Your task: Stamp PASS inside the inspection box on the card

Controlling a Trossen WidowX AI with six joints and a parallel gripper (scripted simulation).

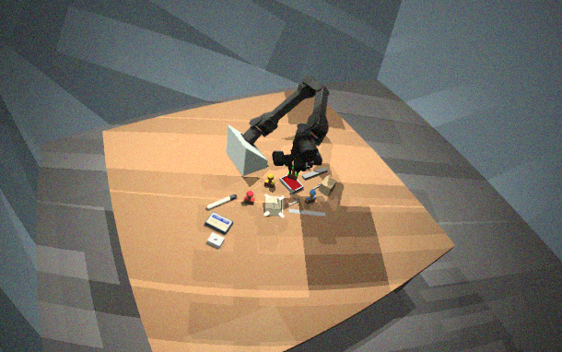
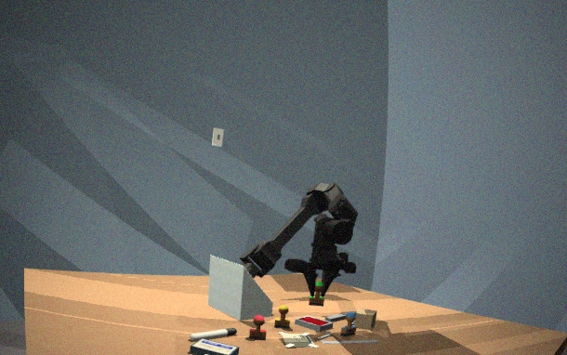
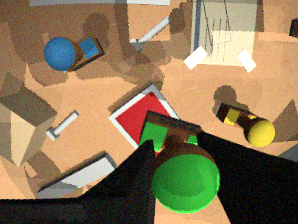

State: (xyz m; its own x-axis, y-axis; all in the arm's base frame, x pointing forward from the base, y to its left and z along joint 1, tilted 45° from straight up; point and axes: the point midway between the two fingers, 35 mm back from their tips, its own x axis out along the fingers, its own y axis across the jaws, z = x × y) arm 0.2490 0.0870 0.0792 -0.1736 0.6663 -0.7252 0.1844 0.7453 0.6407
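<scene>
My gripper (image 2: 317, 295) (image 3: 175, 143) is shut on the green-knobbed stamp (image 2: 319, 283) (image 3: 186, 182) and holds it upright in the air, above and just behind the red ink pad (image 1: 291, 183) (image 2: 313, 322) (image 3: 140, 117). In the wrist view the stamp's base overlaps a corner of the pad. Its underside is hidden. The card (image 1: 274, 206) (image 2: 294, 340) (image 3: 242, 47) lies in front of the pad, with white pieces at its corners. Thin dark lines show on it; its box and any print cannot be made out. No lettering on the stamp is readable.
A yellow stamp (image 1: 270, 180) (image 2: 283, 316) (image 3: 261, 133), red stamp (image 1: 250, 197) (image 2: 258, 327) and blue stamp (image 1: 311, 195) (image 2: 349, 323) (image 3: 60, 53) stand around the pad and card. A tan block (image 1: 327, 185) (image 2: 365, 319) is right; a pale wedge (image 1: 241, 154) (image 2: 226, 288) is back left. A marker (image 1: 221, 202) lies left.
</scene>
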